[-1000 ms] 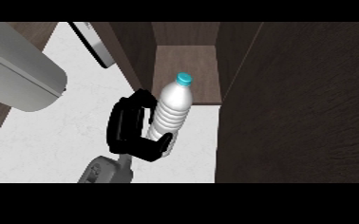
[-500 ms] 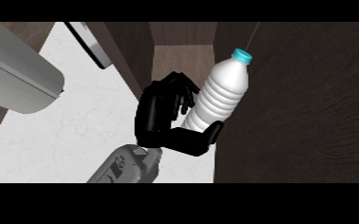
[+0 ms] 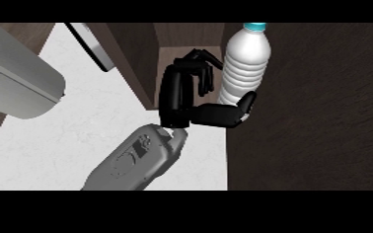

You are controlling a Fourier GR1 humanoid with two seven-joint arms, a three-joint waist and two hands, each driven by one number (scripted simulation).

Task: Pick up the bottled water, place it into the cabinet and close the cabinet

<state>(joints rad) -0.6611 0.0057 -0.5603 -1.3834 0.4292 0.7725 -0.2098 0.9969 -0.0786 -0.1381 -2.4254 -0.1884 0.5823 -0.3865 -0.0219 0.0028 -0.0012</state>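
At the counter's [image 3: 87, 123] cabinet [image 3: 186, 35], the robot hand [image 3: 178, 94] is clamping the bottled water [image 3: 246, 64], likely needing to push inward next.

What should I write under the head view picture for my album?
Robot's left hand, fingers curled round the bottled water, holds it at the open cabinet.

bottle [image 3: 246, 64]: base hidden behind the left hand [image 3: 182, 96]
forearm [image 3: 138, 160]: cut off at the lower edge
grey appliance [image 3: 25, 86]: cut off at the left edge; kind unclear
cabinet [image 3: 186, 34]: inside partly hidden by hand and bottle
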